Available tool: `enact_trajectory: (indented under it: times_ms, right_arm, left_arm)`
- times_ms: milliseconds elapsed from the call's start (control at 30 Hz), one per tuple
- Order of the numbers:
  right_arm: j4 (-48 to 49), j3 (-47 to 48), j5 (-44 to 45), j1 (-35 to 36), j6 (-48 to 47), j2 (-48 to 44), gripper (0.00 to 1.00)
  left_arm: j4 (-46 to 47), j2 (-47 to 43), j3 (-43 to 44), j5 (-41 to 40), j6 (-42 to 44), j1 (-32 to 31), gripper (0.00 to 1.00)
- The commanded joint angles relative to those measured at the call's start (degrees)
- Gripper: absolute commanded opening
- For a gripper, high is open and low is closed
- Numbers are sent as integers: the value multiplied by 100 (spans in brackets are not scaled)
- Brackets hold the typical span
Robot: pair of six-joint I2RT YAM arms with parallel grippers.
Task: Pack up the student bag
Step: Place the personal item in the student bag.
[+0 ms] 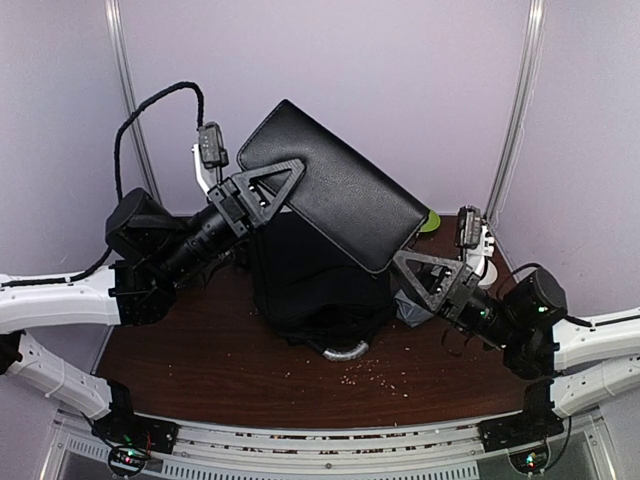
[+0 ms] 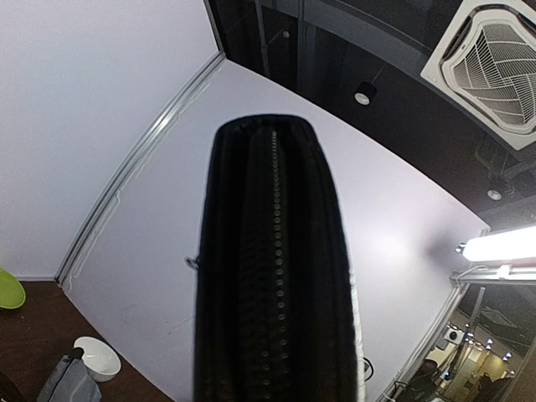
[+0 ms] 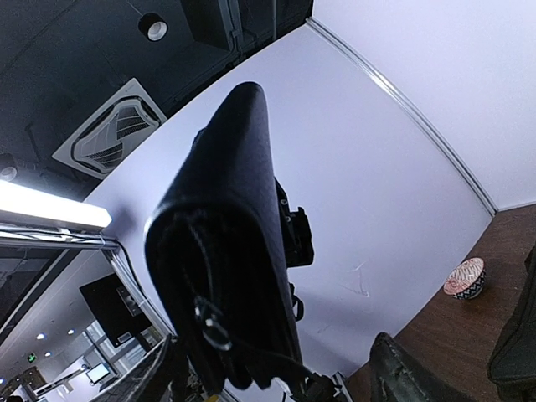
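The student bag (image 1: pixel 310 285), a large black fabric backpack, lies in a heap at the middle of the table. Above it a flat black zipped notebook (image 1: pixel 335 195) hangs tilted in the air, its upper left end high. My left gripper (image 1: pixel 262 190) is shut on its upper left edge; the left wrist view shows only the zipped edge (image 2: pixel 272 276), the fingers hidden. My right gripper (image 1: pixel 425 268) is at its lower right corner. In the right wrist view that gripper (image 3: pixel 276 373) is open, the notebook's end (image 3: pixel 226 251) between the spread fingers (image 3: pixel 398 368), near the left one.
A light-blue pencil case (image 1: pixel 410 310) lies by the bag's right side under my right gripper. A white bowl (image 2: pixel 96 358) and a green plate (image 1: pixel 430 220) sit at the back right. A patterned bowl (image 3: pixel 466 279) stands by the wall. Crumbs (image 1: pixel 370 375) dot the front.
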Motion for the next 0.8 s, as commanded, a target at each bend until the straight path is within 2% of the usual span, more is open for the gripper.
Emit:
enact_trajectory:
  times_ms: [0,133,233,267,300,400,533,567,633,667,700,767]
  right_arm:
    - [233,355,-227,-42,-24,155,73]
    - [315,528,-564,-41,49,302,72]
    - [260,580,-541,-41,66,319,67]
    - [256,577,-519,-40,67,311,62]
    - [239,586,-512,-47,67,310,52]
    - [171,595,-532,-59,43,298,31]
    - [132,526,-527,-80,17,235,12]
    - [111,512,-519,-76,3,213,8]
    - [-72,524,-492,-89,-51,129,3]
    - [-291,550,-458,-96,-122,55,1]
    - [-545,561,-404,-96,-219,-56,0]
    - [-1231,537,-150,-93,-486,-462,0]
  left_arm:
    - [887,12,73,88,-211,3,0]
    - [856,4,68,58,-216,3,0]
    - [854,44,81,94,-253,3,0]
    - [841,66,93,117,-266,3,0]
    - [814,79,96,144,-267,3,0]
    - [578,70,34,73,-245,2,0]
    - [280,39,-35,-3,-160,3,2]
    - [195,39,-29,26,-93,9,20]
    - [-205,-40,-67,10,41,6,75]
    - [-580,-138,-101,-82,139,7,94]
    - [-999,-293,-166,-227,252,11,97]
    - [-1817,-695,-400,-633,508,12,98]
